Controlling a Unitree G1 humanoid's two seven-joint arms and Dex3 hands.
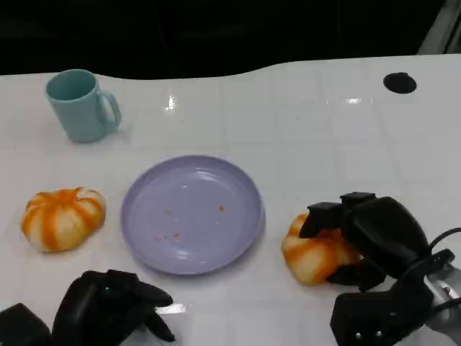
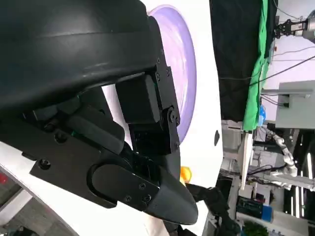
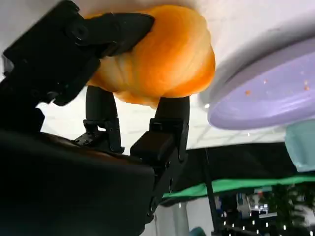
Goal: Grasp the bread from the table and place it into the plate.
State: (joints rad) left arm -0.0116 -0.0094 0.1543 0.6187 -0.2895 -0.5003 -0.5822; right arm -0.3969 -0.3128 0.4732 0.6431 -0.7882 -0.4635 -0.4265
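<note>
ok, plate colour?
Pale lilac-purple plate, plain, with a few orange crumbs on it. Shows best in the head view.

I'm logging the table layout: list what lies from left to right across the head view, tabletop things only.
Bread on the left → teal mug → purple plate → bread on the right, gripped by the right hand → black round spot at the far right.
</note>
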